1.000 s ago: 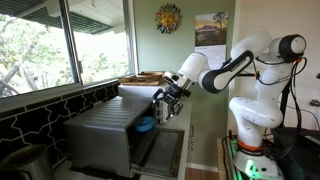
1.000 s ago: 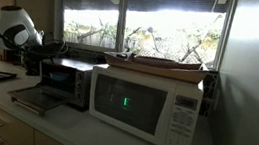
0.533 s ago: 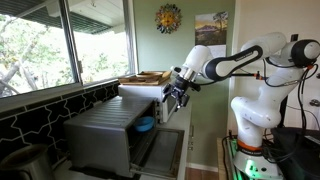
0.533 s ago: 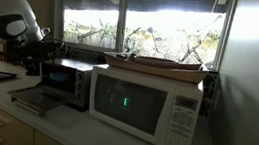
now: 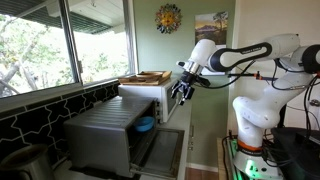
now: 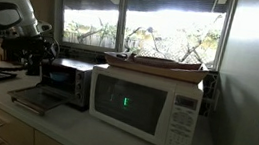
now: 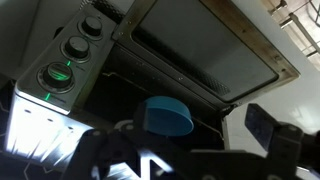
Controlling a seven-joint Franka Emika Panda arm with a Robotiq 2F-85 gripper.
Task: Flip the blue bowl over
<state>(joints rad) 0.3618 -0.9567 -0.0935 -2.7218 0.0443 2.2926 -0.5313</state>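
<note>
Since a second ago, drawn up and back from the mouth of the toaster oven (image 5: pixel 100 130): gripper (image 5: pixel 183 91), now hanging off the upper front corner, apart from the casing. Jaws spread wide in the wrist view, nothing held between them. Blue bowl (image 7: pixel 167 115) resting inside the oven cavity, close to the front opening; same bowl visible in an exterior view as a blue patch above the lowered door (image 5: pixel 160 150). Rim-up or rim-down: cannot tell with confidence. Judged step: retreat after a release, or re-positioning between grasps; flip not confirmed. Next move, if still required: re-enter low through the opening, pinch one edge of the rim, lift clear, rotate the wrist half a turn, set down. Bowl: round, smooth, plain bright blue, probably light plastic, prone to sliding when nudged. Oven: boxy grey metal casing, dark interior, round knobs (image 7: pixel 75 47) in a column, glass-paned door.
</note>
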